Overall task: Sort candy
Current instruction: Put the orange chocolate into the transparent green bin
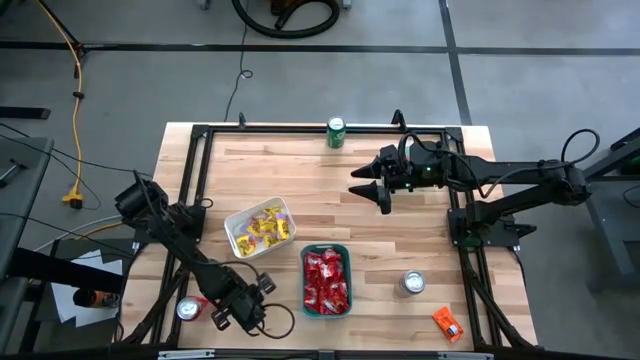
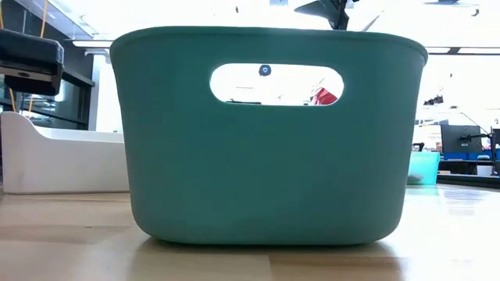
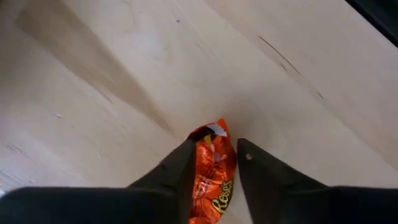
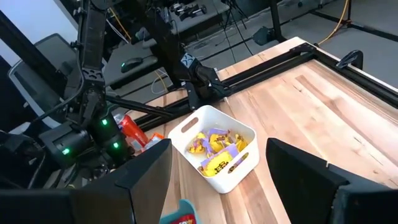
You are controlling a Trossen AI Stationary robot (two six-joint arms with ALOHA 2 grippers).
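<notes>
An orange candy packet lies on the wood near the table's front left, and my left gripper points down with a finger at each side of it. In the high view the left gripper hides that packet. A white tray holds yellow candy and a teal tray holds red candy. Another orange packet lies at the near right. My right gripper hangs open above the far right of the table, holding nothing. My left gripper has the orange packet's two long sides between its two fingers, which come from above, pointing steeply down. The packet's far end sticks out past the fingertips. The packet lies flat on the table.
A green can stands at the far edge, a silver can right of the teal tray, and another can at the near left beside my left arm. Bare wood lies between the trays and the right arm.
</notes>
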